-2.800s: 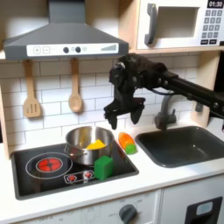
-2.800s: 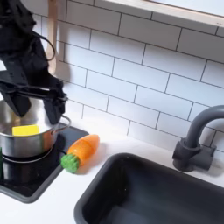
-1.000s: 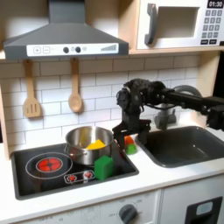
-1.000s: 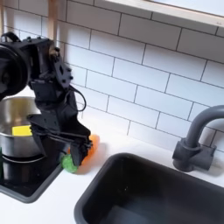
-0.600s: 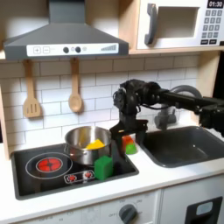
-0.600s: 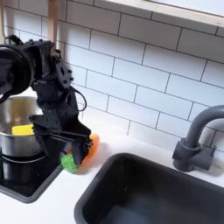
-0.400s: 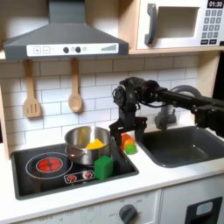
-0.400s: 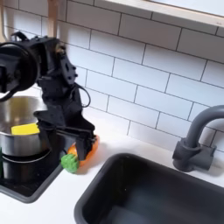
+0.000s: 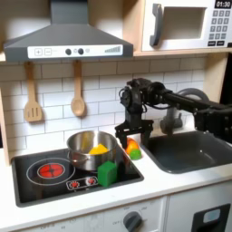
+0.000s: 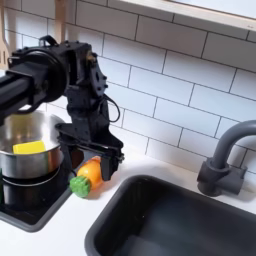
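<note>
we saw the gripper had come down toward the carrot, which stayed on the counter between pot and sink; jaws apart, holding nothing.

The gripper covers the carrot's upper end. The pot is cut off at the second exterior view's left edge.

A steel pot holding a yellow piece sat on the black stove, a green block in front. 2 wooden utensils hung on the tiled wall; a sink lay at the first exterior view's right.
</note>
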